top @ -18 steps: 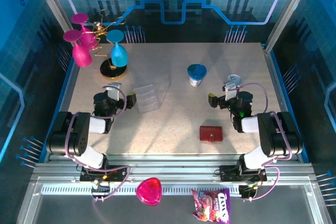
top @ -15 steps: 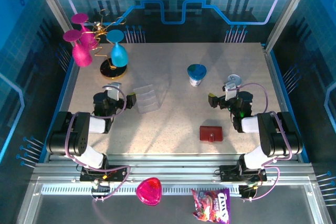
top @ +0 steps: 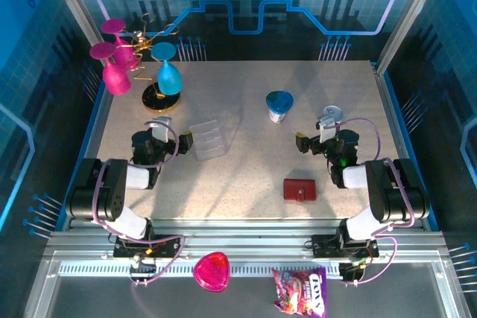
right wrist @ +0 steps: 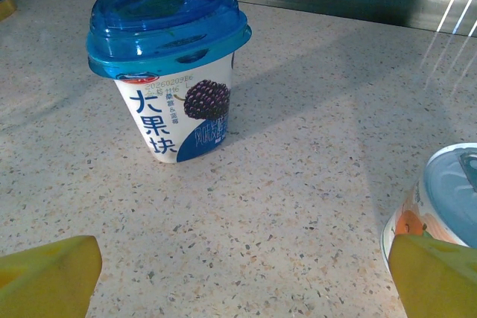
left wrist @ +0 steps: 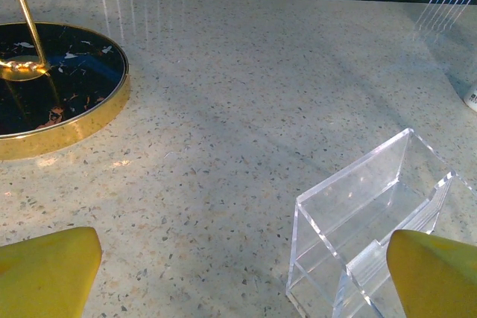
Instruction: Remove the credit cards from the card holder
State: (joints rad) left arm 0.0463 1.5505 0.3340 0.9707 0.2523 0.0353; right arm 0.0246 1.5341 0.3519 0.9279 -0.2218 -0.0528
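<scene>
While left gripper point(left wrist: 242, 273) & right gripper point(right wrist: 240, 277) gape wide, flat dark-red rect. card holder point(top: 299, 189) closed, speckled tabletop point(top: 246, 176)

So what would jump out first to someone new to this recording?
Two pink goblets and a blue goblet hang upside down on a gold stand in the far left corner. Next come the blue-lidded yogurt cup, standing mid-width toward the back, and the dark red card holder, lying shut at the front right.
</scene>
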